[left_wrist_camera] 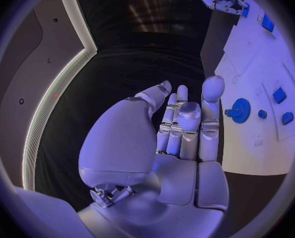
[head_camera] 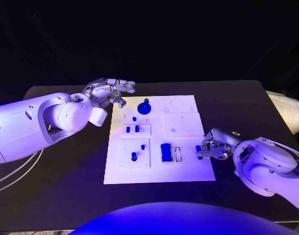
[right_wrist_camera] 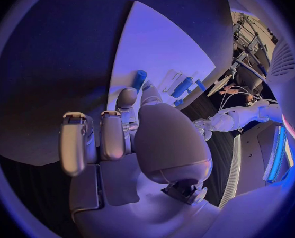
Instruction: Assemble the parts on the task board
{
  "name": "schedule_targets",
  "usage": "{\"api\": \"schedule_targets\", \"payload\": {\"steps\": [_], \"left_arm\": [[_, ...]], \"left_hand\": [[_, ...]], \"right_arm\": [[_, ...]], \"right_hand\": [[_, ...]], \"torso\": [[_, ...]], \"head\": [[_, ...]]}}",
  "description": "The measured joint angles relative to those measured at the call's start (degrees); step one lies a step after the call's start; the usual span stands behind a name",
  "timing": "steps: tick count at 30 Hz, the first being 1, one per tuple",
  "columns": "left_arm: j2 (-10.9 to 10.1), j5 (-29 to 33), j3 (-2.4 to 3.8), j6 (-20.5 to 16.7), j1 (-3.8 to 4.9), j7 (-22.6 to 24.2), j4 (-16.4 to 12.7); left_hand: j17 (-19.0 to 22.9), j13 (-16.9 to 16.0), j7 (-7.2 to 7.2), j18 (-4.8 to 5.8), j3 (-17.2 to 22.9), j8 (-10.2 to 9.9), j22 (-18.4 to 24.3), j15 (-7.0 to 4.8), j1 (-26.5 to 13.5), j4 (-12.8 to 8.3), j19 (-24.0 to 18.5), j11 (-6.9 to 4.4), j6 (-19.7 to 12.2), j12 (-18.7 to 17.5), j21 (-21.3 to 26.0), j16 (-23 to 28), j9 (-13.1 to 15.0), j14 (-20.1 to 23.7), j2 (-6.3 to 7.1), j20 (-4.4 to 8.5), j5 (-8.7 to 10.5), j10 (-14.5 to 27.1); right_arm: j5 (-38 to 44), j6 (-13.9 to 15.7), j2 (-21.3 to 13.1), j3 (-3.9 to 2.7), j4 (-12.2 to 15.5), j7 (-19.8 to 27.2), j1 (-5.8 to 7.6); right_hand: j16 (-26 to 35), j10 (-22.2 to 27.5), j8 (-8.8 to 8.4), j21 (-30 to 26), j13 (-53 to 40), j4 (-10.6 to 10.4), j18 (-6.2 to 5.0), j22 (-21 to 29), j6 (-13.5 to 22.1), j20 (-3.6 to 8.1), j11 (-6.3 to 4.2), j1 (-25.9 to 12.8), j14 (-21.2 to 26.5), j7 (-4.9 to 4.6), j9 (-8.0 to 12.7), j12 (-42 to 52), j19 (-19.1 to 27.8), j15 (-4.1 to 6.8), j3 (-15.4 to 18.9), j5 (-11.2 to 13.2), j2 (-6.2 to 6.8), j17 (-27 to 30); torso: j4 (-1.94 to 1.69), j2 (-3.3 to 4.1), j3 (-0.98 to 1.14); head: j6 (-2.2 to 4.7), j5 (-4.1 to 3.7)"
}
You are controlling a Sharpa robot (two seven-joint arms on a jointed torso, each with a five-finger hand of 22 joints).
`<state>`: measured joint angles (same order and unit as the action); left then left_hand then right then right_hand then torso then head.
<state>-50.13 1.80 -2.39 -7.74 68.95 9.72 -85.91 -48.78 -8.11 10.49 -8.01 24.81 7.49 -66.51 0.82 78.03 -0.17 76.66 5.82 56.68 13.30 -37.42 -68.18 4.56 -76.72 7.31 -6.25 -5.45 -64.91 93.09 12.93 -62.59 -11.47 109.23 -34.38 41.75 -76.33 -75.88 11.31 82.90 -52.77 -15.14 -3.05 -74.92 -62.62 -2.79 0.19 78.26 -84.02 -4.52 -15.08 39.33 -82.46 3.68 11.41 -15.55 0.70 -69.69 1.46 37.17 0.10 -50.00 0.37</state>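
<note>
Two silver hands bracket the white rectangular task board [head_camera: 159, 171] on the black table [head_camera: 64, 166]: the left hand [head_camera: 109, 91] hovers off the board's far left corner with fingers partly bent and spread apart, holding nothing, just beside the round blue gear part [head_camera: 144, 106]. The right hand [head_camera: 211, 148] sits at the board's right edge pinching a small blue cylinder part [right_wrist_camera: 139, 80] between thumb and fingertip, near the tall blue block part [head_camera: 166, 152] standing in the board. Plenty of bare table lies left and right of the board, and its near edge has open black surface too.
</note>
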Motion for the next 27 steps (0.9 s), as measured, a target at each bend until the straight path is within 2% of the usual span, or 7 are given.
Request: {"api": "schedule_targets", "payload": {"steps": [5,7,12,18,21,25,27], "left_arm": [[0.0,0.0,0.00,0.0,0.00,0.0,0.0],[0.0,0.0,0.00,0.0,0.00,0.0,0.0],[0.0,0.0,0.00,0.0,0.00,0.0,-0.1],[0.0,0.0,0.00,0.0,0.00,-0.1,-0.1],[0.0,-0.1,0.00,0.0,0.00,-0.1,-0.1],[0.0,-0.1,0.00,0.0,0.00,-0.1,-0.1],[0.0,-0.1,0.00,0.0,0.00,-0.1,-0.1]], "left_hand": [[0.0,0.0,0.00,0.00,0.0,0.0,0.0,0.00,0.0,0.0,0.0,0.00,0.0,0.0,0.0,0.0,0.0,0.0,0.00,0.00,0.00,0.0],[0.0,0.0,0.00,0.00,0.0,0.0,0.0,0.00,0.0,0.0,0.0,0.00,0.0,0.0,0.0,0.0,0.0,0.0,0.00,0.00,0.00,0.0],[0.0,0.0,0.00,0.00,0.0,0.0,0.0,0.00,0.0,0.0,0.0,0.00,0.0,0.0,0.0,0.0,0.0,0.0,0.00,0.00,0.00,0.0],[0.0,0.0,0.00,0.00,0.0,0.0,0.0,0.00,0.0,0.0,0.0,0.00,0.0,0.0,0.0,0.0,0.0,0.0,0.00,0.00,0.00,0.0],[0.0,0.0,0.00,0.00,0.0,0.0,0.0,0.00,0.0,0.0,0.0,0.00,0.0,0.0,0.0,0.0,0.0,0.0,0.00,0.00,0.00,0.0],[0.0,0.0,0.00,0.00,0.0,0.0,0.0,0.00,0.0,0.0,0.0,0.00,0.0,0.0,0.0,0.0,0.0,0.0,0.00,0.00,0.00,0.0],[0.0,0.0,0.00,0.00,0.0,0.0,0.0,0.00,0.0,0.0,0.0,0.00,0.0,0.0,0.0,0.0,0.0,0.0,0.00,0.00,0.00,0.0]], "right_arm": [[3.7,-1.5,0.7,-0.08,-0.5,0.0,-0.05],[5.0,-2.1,1.1,-0.10,-0.5,0.1,-0.07],[8.3,-3.4,2.1,-0.16,-0.7,0.2,-0.15],[11.3,-4.4,3.1,-0.17,-0.9,0.2,-0.22],[12.0,-4.7,3.2,-0.18,-1.0,0.3,-0.24],[12.8,-4.8,3.5,-0.19,-1.0,0.3,-0.28],[12.9,-4.8,3.6,-0.15,-1.0,0.3,-0.32]], "right_hand": [[0.0,-0.2,-0.32,0.0,0.0,2.0,0.00,0.0,-0.3,0.00,-0.19,3.8,0.0,0.22,-0.3,-0.3,0.0,0.00,-1.3,3.9,-0.46,-0.2],[0.0,-0.3,-0.52,0.0,-0.1,2.5,0.00,0.0,-0.4,0.05,-0.13,4.7,0.0,0.17,-0.4,-0.3,-0.1,0.00,-1.9,4.7,-0.41,-0.3],[0.0,-0.5,-0.60,0.0,-0.4,3.5,0.00,0.0,-0.4,0.23,-0.33,6.1,0.0,0.18,-0.3,-0.3,-0.2,0.00,-2.9,4.8,-0.54,-0.6],[0.0,-0.5,-0.92,0.0,-0.2,4.1,0.00,0.0,-0.8,0.22,-0.30,7.4,0.0,0.23,-0.3,-0.3,-0.2,0.00,-4.7,6.1,-1.38,-0.6],[0.0,-0.5,-1.24,0.0,-0.2,4.0,0.00,0.0,-0.8,0.22,-0.29,7.4,0.0,0.23,-0.2,-0.6,-0.2,0.00,-5.5,4.8,-1.43,-0.7],[0.0,-0.5,-1.71,0.0,-0.1,3.8,-0.01,0.0,-1.2,0.43,-0.29,7.9,0.1,0.59,0.1,-0.9,-0.4,0.36,-7.2,0.7,-1.43,-0.9],[0.0,-0.7,-2.02,0.0,-0.1,3.9,-0.01,0.0,-1.6,0.54,-0.43,8.3,0.0,0.56,0.0,-0.9,-0.5,0.44,-8.6,0.2,-1.67,-1.1]], "torso": [[0.00,-0.01,-0.01],[0.00,-0.01,-0.01],[-0.01,0.01,-0.01],[-0.02,0.00,0.00],[-0.03,-0.01,0.00],[0.00,-0.05,-0.01],[0.03,-0.07,-0.01]], "head": [[0.00,0.13],[0.00,0.19],[0.00,0.25],[0.00,0.38],[0.00,0.38],[0.00,0.39],[-0.01,0.43]]}}
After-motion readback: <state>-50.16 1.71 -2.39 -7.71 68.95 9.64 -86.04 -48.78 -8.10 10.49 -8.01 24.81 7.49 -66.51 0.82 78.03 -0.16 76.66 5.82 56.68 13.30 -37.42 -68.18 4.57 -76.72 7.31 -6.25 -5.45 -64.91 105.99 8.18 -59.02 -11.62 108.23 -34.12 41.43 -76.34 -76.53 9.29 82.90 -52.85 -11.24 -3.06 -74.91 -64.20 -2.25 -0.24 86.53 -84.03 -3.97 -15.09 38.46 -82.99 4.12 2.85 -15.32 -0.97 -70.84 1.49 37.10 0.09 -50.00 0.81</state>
